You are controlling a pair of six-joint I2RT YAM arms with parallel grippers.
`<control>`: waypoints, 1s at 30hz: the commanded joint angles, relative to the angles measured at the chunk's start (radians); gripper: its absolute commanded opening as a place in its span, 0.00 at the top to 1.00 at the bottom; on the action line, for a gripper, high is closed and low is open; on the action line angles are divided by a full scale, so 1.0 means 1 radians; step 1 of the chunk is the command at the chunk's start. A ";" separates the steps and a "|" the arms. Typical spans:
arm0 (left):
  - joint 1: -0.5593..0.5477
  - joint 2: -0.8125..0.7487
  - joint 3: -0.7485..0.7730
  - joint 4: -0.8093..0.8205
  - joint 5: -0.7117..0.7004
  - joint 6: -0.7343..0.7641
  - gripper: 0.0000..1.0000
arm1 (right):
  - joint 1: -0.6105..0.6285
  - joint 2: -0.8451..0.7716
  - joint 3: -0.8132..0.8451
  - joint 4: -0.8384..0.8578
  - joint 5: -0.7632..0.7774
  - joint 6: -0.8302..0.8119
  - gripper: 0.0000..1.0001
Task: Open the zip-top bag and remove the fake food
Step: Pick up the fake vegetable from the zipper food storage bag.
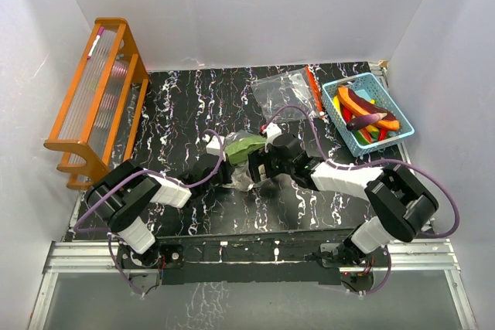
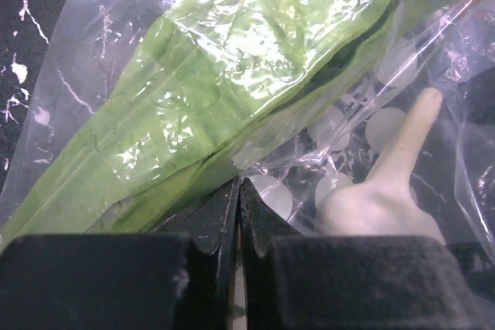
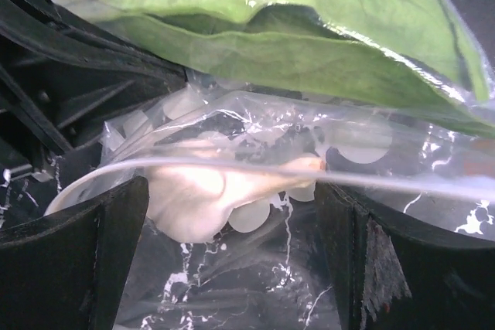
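Food lies inside the clear zip-top bag at the middle of the table, between the two arms. It is a long green leafy piece and a pale white piece with a tapering stalk, side by side under the film. We cannot tell whether the bag's mouth is parted yet. The left gripper is clamped tight on a fold of the film, just beside the leaf's lower edge. The right gripper stands with its jaws wide apart, grasping nothing. Film and the white piece lie in the gap between them, and a thicker clear band crosses there, perhaps the zip strip.

We see several ways this could go wrong. If the right jaws close where they stand, they may catch the white piece through the film rather than one lip alone. A pull would then drag the whole bag instead of parting it. If they take both walls together, the mouth will not part. The left pinch holds only thin, slick plastic, so a hard tug from the right could strip it free and send the bag sliding. Farther off, the light-blue basket of toy foods and a second bag sit well apart and seem unlikely to interfere.
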 commanded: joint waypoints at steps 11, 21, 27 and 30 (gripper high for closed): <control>0.004 -0.043 0.004 -0.036 -0.005 0.009 1.00 | 0.009 0.161 0.051 0.070 0.021 -0.025 0.45; 0.004 -0.036 -0.003 -0.018 0.003 -0.010 1.00 | 0.012 0.002 0.146 -0.120 0.128 -0.004 0.92; 0.004 -0.039 -0.004 -0.004 0.026 -0.021 1.00 | -0.107 -0.063 0.310 -0.345 0.390 -0.077 0.92; 0.004 -0.027 0.006 0.002 0.040 -0.020 1.00 | -0.307 -0.082 0.357 -0.338 0.326 -0.097 0.92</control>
